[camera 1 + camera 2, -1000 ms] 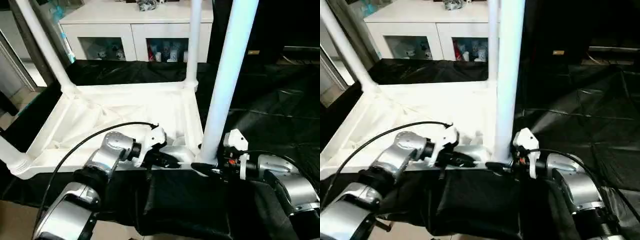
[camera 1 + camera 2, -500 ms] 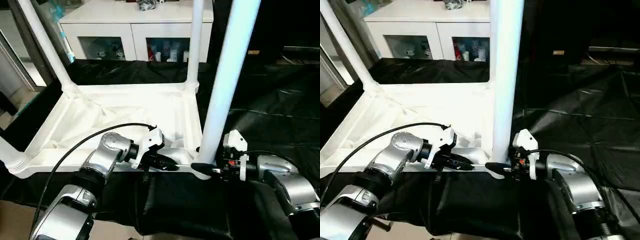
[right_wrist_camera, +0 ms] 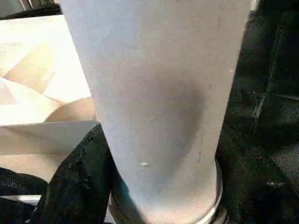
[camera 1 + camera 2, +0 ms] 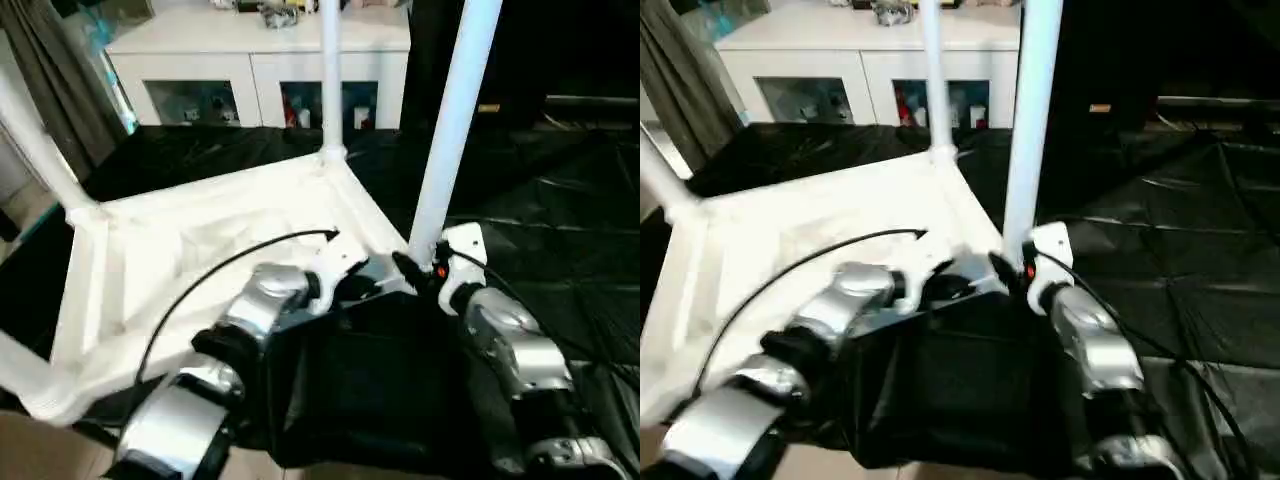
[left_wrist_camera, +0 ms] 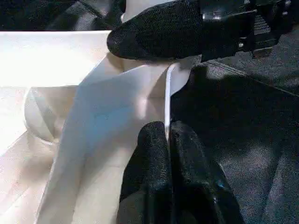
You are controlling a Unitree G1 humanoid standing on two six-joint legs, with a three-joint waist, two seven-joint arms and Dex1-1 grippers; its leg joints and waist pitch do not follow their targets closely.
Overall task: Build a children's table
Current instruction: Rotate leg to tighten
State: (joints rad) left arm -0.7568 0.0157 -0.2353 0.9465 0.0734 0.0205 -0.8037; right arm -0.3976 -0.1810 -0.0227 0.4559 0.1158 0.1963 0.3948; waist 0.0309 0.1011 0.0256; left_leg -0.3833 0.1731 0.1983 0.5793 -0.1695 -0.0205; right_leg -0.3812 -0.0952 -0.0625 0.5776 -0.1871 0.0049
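Children's table swung round, right claw gripping leg

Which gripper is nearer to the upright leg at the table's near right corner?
Right. The right gripper is around the base of that leg, a finger on either side. The left gripper is shut on the table's thin rim, just beside that corner.

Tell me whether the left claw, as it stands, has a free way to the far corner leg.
Probably not: the left claw is shut on the children's table's near rim, and the far leg stands across the whole upturned top.
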